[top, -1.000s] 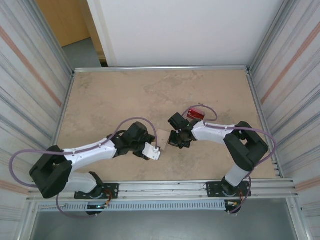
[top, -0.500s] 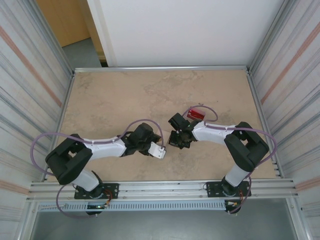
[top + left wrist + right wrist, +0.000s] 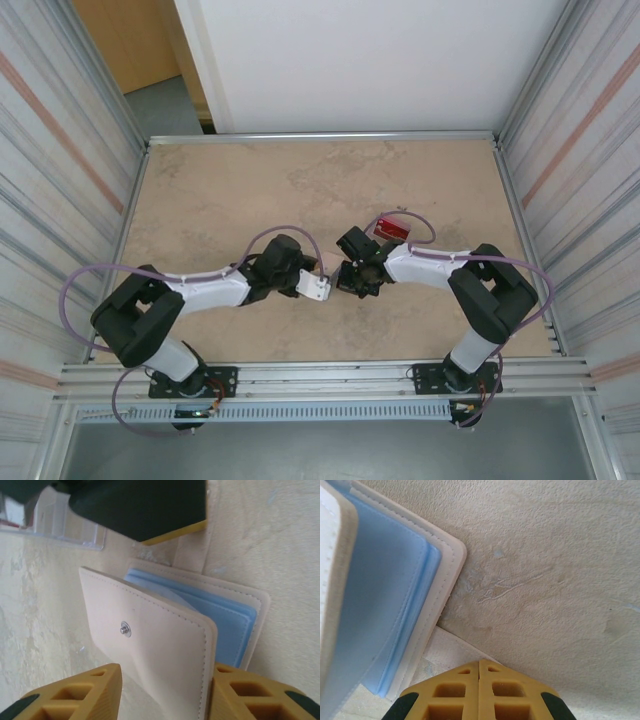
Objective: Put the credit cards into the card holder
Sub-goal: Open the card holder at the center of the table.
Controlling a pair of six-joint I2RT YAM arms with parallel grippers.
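Left fingers (image 3: 80, 692) spread astride the raised cover (image 3: 150, 645) of the beige wallet (image 3: 260, 605), right fingers (image 3: 455, 690) pressed together beside it; a skewed pinch could let it slip and flop shut.

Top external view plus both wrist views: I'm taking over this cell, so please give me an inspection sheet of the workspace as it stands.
Surface: beige mottled table, no spill seen.
Job's things: red card on the table beside the right arm's wrist; clear plastic box beyond the right gripper, seen from the left wrist.
Card holder: beige wallet, part open, blue pockets showing, between the grippers.
Grippers: left gripper open, fingers either side of the wallet's cover; right gripper shut, tips at the wallet's pale strap.
Cables: purple cables loop along both arms.
Surroundings: ribbed metal side walls, white back panel.
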